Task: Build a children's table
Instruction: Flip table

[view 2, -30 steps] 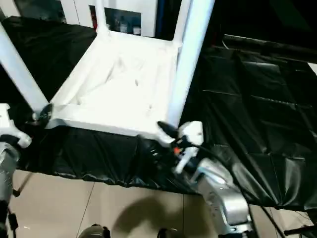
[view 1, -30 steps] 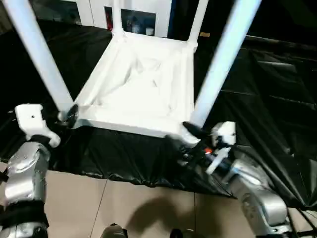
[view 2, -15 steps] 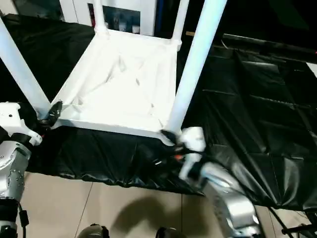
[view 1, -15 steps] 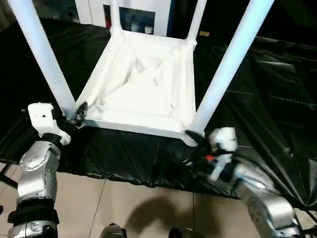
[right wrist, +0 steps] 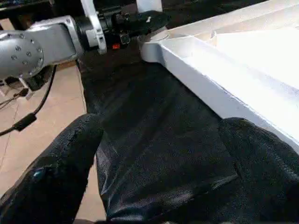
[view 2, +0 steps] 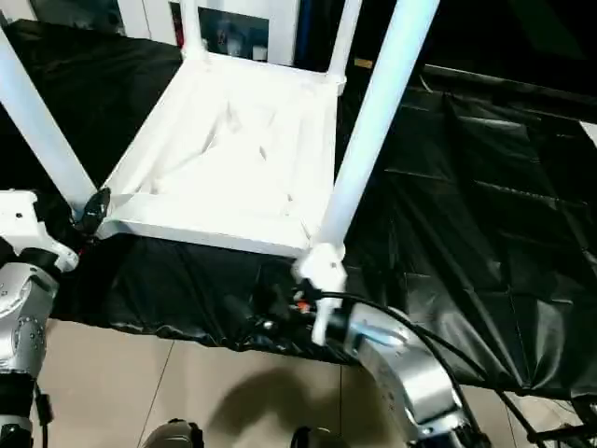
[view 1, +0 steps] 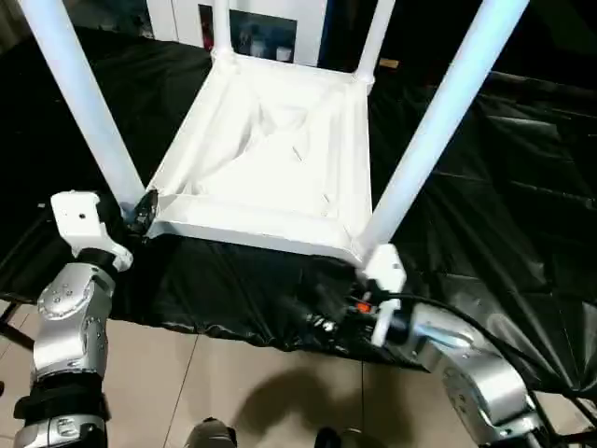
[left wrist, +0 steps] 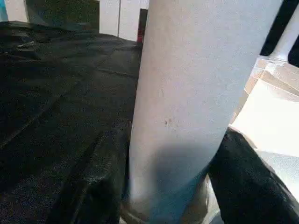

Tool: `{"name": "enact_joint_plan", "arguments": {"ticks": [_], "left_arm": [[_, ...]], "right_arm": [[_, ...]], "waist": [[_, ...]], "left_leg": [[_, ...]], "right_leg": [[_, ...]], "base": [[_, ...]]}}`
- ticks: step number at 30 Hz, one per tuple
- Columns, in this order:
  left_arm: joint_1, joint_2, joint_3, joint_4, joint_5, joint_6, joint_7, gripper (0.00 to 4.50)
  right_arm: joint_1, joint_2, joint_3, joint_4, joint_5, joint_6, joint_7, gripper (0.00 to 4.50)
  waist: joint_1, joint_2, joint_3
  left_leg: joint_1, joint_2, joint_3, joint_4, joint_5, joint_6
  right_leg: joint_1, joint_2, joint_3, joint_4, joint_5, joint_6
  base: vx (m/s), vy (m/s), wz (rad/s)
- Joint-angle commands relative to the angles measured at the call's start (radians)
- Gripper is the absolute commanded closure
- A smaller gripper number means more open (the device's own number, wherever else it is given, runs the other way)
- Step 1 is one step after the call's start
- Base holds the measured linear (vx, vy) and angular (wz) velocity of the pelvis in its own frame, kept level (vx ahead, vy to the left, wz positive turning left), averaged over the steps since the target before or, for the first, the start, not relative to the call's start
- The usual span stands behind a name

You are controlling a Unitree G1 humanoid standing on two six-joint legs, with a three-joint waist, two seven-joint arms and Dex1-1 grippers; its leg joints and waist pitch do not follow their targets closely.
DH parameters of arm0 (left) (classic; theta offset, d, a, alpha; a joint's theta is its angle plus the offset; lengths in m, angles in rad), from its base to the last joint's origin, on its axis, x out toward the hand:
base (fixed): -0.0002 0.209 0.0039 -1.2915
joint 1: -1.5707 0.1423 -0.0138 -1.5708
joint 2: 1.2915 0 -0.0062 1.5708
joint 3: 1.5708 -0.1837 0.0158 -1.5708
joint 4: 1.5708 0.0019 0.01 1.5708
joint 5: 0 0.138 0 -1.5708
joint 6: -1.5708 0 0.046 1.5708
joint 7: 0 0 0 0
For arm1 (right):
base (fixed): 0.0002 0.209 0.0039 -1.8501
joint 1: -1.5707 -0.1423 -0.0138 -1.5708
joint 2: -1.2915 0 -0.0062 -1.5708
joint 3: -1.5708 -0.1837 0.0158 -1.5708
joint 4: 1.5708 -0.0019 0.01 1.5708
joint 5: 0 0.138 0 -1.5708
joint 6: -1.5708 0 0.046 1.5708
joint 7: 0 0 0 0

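Black plastic sheeting (view 1: 485,187) covers a work table ahead of you, and the children's table (view 1: 270,159) lies upside down on it, four legs pointing up, with a white cabinet (view 1: 252,23) behind. Your left hand (view 1: 140,213) sits at the near left corner with its fingers (left wrist: 247,182) either side of that leg (left wrist: 187,107); they grip it. Your right hand (right wrist: 159,186) is spread wide, released, low over the sheeting beside the table's near edge.

Right gripper (view 1: 312,322) apparently withdrew from table corner (view 1: 359,252).
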Motion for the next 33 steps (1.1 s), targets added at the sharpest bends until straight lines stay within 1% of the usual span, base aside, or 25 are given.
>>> {"name": "enact_joint_plan", "arguments": {"ticks": [1,3,5,6,7,8,11,12,13,14,15,16,17,18,19,20,21,22,25,26,27,29,30,32,33], "left_arm": [[-0.001,-0.036,-0.028,-0.021,-0.040,0.062,-0.008,2.21],[0.000,-0.042,-0.027,-0.032,-0.045,0.075,-0.001,2.21],[0.011,-0.090,-0.022,-0.101,-0.092,0.144,0.043,2.21],[0.013,-0.098,-0.021,-0.113,-0.100,0.155,0.050,2.21],[0.024,-0.134,-0.023,-0.161,-0.131,0.195,0.078,2.21],[0.040,-0.190,-0.031,-0.230,-0.176,0.240,0.118,2.21],[0.057,-0.279,-0.048,-0.306,-0.232,0.283,0.177,2.21],[0.057,-0.279,-0.048,-0.306,-0.232,0.283,0.177,2.21],[0.062,-0.323,-0.057,-0.341,-0.254,0.304,0.203,2.21],[0.062,-0.323,-0.057,-0.341,-0.254,0.304,0.203,2.21],[0.061,-0.348,-0.076,-0.355,-0.247,0.303,0.211,2.21],[0.061,-0.353,-0.079,-0.357,-0.246,0.303,0.211,2.23],[0.060,-0.368,-0.080,-0.370,-0.237,0.314,0.218,2.23],[0.059,-0.384,-0.078,-0.389,-0.226,0.335,0.230,2.26],[0.056,-0.395,-0.077,-0.404,-0.215,0.351,0.240,2.26],[0.056,-0.398,-0.077,-0.409,-0.217,0.357,0.247,2.28],[0.055,-0.400,-0.077,-0.412,-0.219,0.360,0.252,2.28],[0.056,-0.401,-0.078,-0.418,-0.225,0.368,0.261,2.28],[0.059,-0.404,-0.083,-0.424,-0.234,0.370,0.277,2.28],[0.062,-0.405,-0.087,-0.426,-0.234,0.369,0.279,2.28],[0.065,-0.408,-0.089,-0.430,-0.234,0.371,0.280,2.28],[0.071,-0.415,-0.090,-0.443,-0.225,0.383,0.279,2.28],[0.073,-0.416,-0.090,-0.446,-0.223,0.386,0.279,2.28],[0.078,-0.417,-0.093,-0.453,-0.222,0.390,0.280,2.28],[0.078,-0.417,-0.093,-0.453,-0.222,0.390,0.280,2.28]], "right_arm": [[-0.010,-0.001,-0.001,0.014,-0.010,-0.013,-0.001,0.00],[-0.010,0.002,-0.004,0.017,-0.009,-0.011,-0.005,0.00],[-0.010,0.015,-0.015,0.029,-0.005,0.004,-0.029,0.00],[-0.010,0.017,-0.016,0.030,-0.004,0.007,-0.032,0.00],[-0.008,0.025,-0.020,0.034,0.000,0.026,-0.047,0.00],[-0.006,0.034,-0.023,0.040,0.001,0.052,-0.069,0.00],[-0.010,0.048,-0.031,0.074,-0.022,0.088,-0.119,0.00],[-0.010,0.048,-0.031,0.074,-0.022,0.088,-0.119,0.00],[-0.019,0.060,-0.045,0.107,-0.043,0.108,-0.168,0.00],[-0.019,0.060,-0.045,0.107,-0.043,0.108,-0.168,0.00],[-0.030,0.084,-0.078,0.143,-0.045,0.096,-0.219,0.00],[-0.032,0.089,-0.086,0.150,-0.045,0.092,-0.229,0.00],[-0.042,0.110,-0.116,0.171,-0.032,0.075,-0.258,0.00],[-0.055,0.141,-0.160,0.187,0.006,0.072,-0.285,0.00],[-0.070,0.175,-0.208,0.195,0.069,0.070,-0.292,0.00],[-0.076,0.187,-0.224,0.194,0.099,0.071,-0.283,0.00],[-0.081,0.196,-0.235,0.194,0.119,0.069,-0.278,0.00],[-0.087,0.207,-0.247,0.195,0.136,0.070,-0.274,0.00],[-0.116,0.243,-0.289,0.221,0.178,0.060,-0.283,0.00],[-0.133,0.260,-0.309,0.234,0.198,0.053,-0.288,0.00],[-0.148,0.276,-0.328,0.247,0.211,0.048,-0.295,0.00],[-0.186,0.308,-0.376,0.283,0.240,0.040,-0.317,0.00],[-0.198,0.315,-0.390,0.297,0.246,0.036,-0.326,0.00],[-0.229,0.326,-0.416,0.334,0.267,0.026,-0.345,0.00],[-0.229,0.326,-0.416,0.334,0.267,0.026,-0.345,0.00]], "waist": [[-0.005,0.009,-0.054],[-0.004,0.010,-0.053],[-0.004,0.010,-0.054],[-0.005,0.010,-0.052],[-0.005,0.009,-0.052],[-0.005,0.007,-0.051],[-0.003,0.002,-0.050],[-0.003,0.002,-0.048],[-0.004,0.001,-0.047],[-0.004,0.001,-0.047],[-0.004,0.000,-0.048],[-0.005,0.000,-0.048],[-0.005,-0.002,-0.052],[-0.010,0.000,-0.049],[-0.010,-0.002,-0.049],[-0.012,-0.006,-0.049],[-0.012,-0.004,-0.048],[-0.013,-0.003,-0.047],[-0.013,-0.003,-0.045],[-0.014,-0.001,-0.043],[-0.014,-0.002,-0.042],[-0.016,0.001,-0.041],[-0.019,-0.001,-0.042],[-0.021,0.000,-0.043],[-0.022,0.000,-0.043]], "left_leg": [[0.013,0.041,-0.006,-0.082,-0.081,0.045],[0.013,0.041,-0.005,-0.082,-0.084,0.046],[0.013,0.044,-0.005,-0.083,-0.094,0.042],[0.013,0.044,-0.004,-0.083,-0.095,0.040],[0.013,0.047,-0.002,-0.083,-0.107,0.039],[0.010,0.046,-0.002,-0.082,-0.104,0.038],[0.005,0.042,0.001,-0.079,-0.086,0.049],[0.003,0.039,0.002,-0.080,-0.085,0.050],[0.001,0.039,0.002,-0.080,-0.086,0.043],[0.001,0.039,0.002,-0.080,-0.086,0.043],[0.001,0.037,0.002,-0.080,-0.090,0.040],[0.001,0.037,0.001,-0.080,-0.090,0.040],[0.001,0.036,-0.001,-0.078,-0.073,0.040],[0.001,0.038,0.001,-0.077,-0.058,0.045],[0.001,0.038,-0.001,-0.075,-0.041,0.055],[-0.001,0.036,0.001,-0.074,-0.035,0.063],[0.000,0.037,0.000,-0.074,-0.030,0.068],[0.003,0.037,0.001,-0.071,-0.013,0.087],[0.003,0.036,0.003,-0.070,-0.002,0.096],[0.004,0.038,0.004,-0.073,-0.021,0.094],[0.004,0.037,0.004,-0.073,-0.029,0.090],[0.007,0.039,0.004,-0.075,-0.047,0.076],[0.006,0.039,0.004,-0.075,-0.043,0.068],[0.007,0.037,0.004,-0.074,-0.028,0.061],[0.008,0.036,0.005,-0.073,-0.020,0.063]], "right_leg": [[0.041,-0.067,0.054,-0.046,-0.069,-0.196],[0.041,-0.068,0.054,-0.047,-0.073,-0.200],[0.041,-0.069,0.054,-0.047,-0.083,-0.204],[0.039,-0.069,0.054,-0.047,-0.082,-0.208],[0.040,-0.071,0.055,-0.049,-0.092,-0.217],[0.041,-0.071,0.056,-0.048,-0.090,-0.227],[0.043,-0.070,0.056,-0.051,-0.098,-0.220],[0.042,-0.069,0.056,-0.054,-0.109,-0.217],[0.043,-0.068,0.056,-0.054,-0.125,-0.210],[0.043,-0.068,0.056,-0.054,-0.125,-0.210],[0.041,-0.067,0.056,-0.058,-0.137,-0.193],[0.040,-0.067,0.056,-0.058,-0.135,-0.190],[0.044,-0.065,0.055,-0.055,-0.110,-0.183],[0.040,-0.064,0.056,-0.050,-0.060,-0.190],[0.041,-0.064,0.055,-0.046,-0.021,-0.197],[0.043,-0.061,0.055,-0.044,-0.004,-0.197],[0.043,-0.062,0.055,-0.042,0.009,-0.198],[0.042,-0.060,0.054,-0.040,0.041,-0.203],[0.043,-0.059,0.055,-0.040,0.046,-0.211],[0.041,-0.060,0.054,-0.042,0.011,-0.215],[0.040,-0.060,0.054,-0.044,-0.006,-0.213],[0.038,-0.061,0.055,-0.045,-0.037,-0.210],[0.038,-0.060,0.055,-0.043,-0.036,-0.210],[0.039,-0.058,0.054,-0.042,-0.016,-0.205],[0.038,-0.057,0.055,-0.040,-0.002,-0.205]], "base": [[0.000,0.000,0.00],[0.000,0.000,0.00],[0.000,0.000,0.00],[0.000,0.000,0.00],[0.000,0.000,0.00],[0.000,0.000,0.00],[0.000,0.000,0.00],[0.000,0.000,0.00],[0.000,0.000,0.00],[0.000,0.000,0.00],[0.000,0.000,0.00],[0.000,0.000,0.00],[0.000,0.000,0.00],[0.000,0.000,0.00],[0.000,0.000,0.00],[0.000,0.000,0.00],[0.000,0.000,0.00],[0.000,0.000,0.00],[0.000,0.000,0.00],[0.000,0.000,0.00],[0.000,0.000,0.00],[0.000,0.000,0.00],[0.000,0.000,0.00],[0.000,0.000,0.00],[0.000,0.000,0.00]]}}
